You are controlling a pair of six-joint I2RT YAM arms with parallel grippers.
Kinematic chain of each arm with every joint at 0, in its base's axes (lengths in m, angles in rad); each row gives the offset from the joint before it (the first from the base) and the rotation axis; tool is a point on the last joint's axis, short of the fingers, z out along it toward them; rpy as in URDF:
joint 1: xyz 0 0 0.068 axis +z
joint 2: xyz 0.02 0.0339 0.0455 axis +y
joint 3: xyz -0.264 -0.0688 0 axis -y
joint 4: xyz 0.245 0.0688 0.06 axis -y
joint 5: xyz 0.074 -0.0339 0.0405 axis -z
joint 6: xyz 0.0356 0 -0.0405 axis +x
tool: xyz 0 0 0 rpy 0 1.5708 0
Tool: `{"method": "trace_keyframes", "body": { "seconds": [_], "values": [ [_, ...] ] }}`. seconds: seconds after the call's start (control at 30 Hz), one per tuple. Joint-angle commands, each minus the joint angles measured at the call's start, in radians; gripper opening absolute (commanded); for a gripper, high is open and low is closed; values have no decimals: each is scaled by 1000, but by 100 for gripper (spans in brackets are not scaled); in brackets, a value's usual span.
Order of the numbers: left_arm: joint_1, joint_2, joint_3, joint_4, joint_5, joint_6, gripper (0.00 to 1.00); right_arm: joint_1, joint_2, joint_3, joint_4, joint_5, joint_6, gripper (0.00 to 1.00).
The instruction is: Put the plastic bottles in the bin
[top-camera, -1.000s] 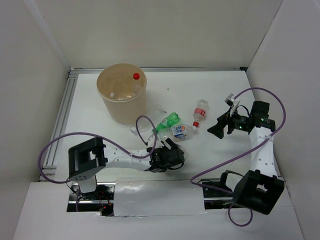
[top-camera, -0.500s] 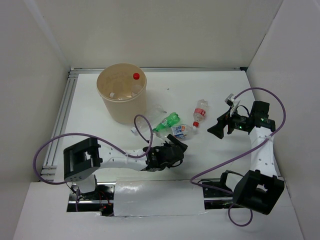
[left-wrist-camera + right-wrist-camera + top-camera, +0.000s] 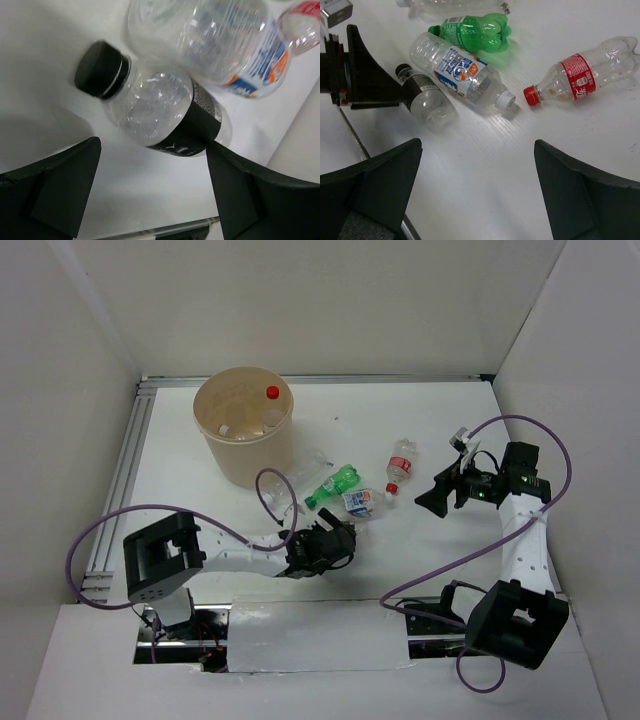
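**Left gripper (image 3: 152, 150) wide open over a bottle that could slip**

The white table (image 3: 420, 420) has the big round tan bucket bin (image 3: 245, 460) near its far left side. A few clear bottles, one with a red cap, already lie inside it.

The left gripper is low by the table's near edge with its two black fingers spread far apart. It holds nothing. The right gripper (image 3: 477, 145) hangs above the right side, spread wide and empty too.

Five bottles lie on the table between the bin and the right gripper:
- A clear plastic bottle with a red label and red cap (image 3: 580, 75) lies apart from the others.
- A clear bottle with a blue and orange label and a white cap (image 3: 457, 70) lies in the middle.
- A bumpy green plastic bottle (image 3: 475, 32) lies just beside it.
- A small clear bottle with a black cap and black label (image 3: 155, 110) lies just in front of the left fingers, touching the blue-label one.
- One more clear bottle (image 3: 314, 458) lies nearest the bin and is hard to see.

What could go wrong, as I judge it:
- The small bottle lies slanted across the gap, so the fingers may close on its cap and bottom, and it could spin or pop out.
- A finger may bump the blue-label bottle and roll it away.
- A loose hold could drop the bottle before it gets to the bin.
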Motion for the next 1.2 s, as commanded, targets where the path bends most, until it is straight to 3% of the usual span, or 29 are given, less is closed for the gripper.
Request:
{"method": "trace_keyframes", "body": {
  "seconds": [0.0, 0.37, 0.7, 0.83, 0.9, 1.0, 1.1, 1.17],
  "values": [
    [33, -64, -14, 15, -29, -242, 99, -6, -7, -4, -33, -23, -15, 100],
    [84, -27, -32, 47, 45, -324, 99, -6, -7, -4, -33, -23, -15, 100],
    [138, 108, 104, -10, 111, -339, 96, -6, -7, -4, -33, -23, -24, 100],
    [138, 108, 91, -31, 122, -313, 72, -6, 2, 5, -44, -14, -49, 98],
    [125, 94, 59, -31, 122, -313, 52, -6, 2, 5, -65, -14, -79, 95],
    [93, 50, -1, -21, 122, -322, 32, -6, 11, 5, -90, -47, -111, 90],
    [66, 16, -37, 4, 111, -270, 19, -6, 22, 15, -114, -57, -142, 87],
    [33, -16, -51, 13, 102, -212, 3, -6, 31, 15, -137, -57, -151, 85]
  ]
}}
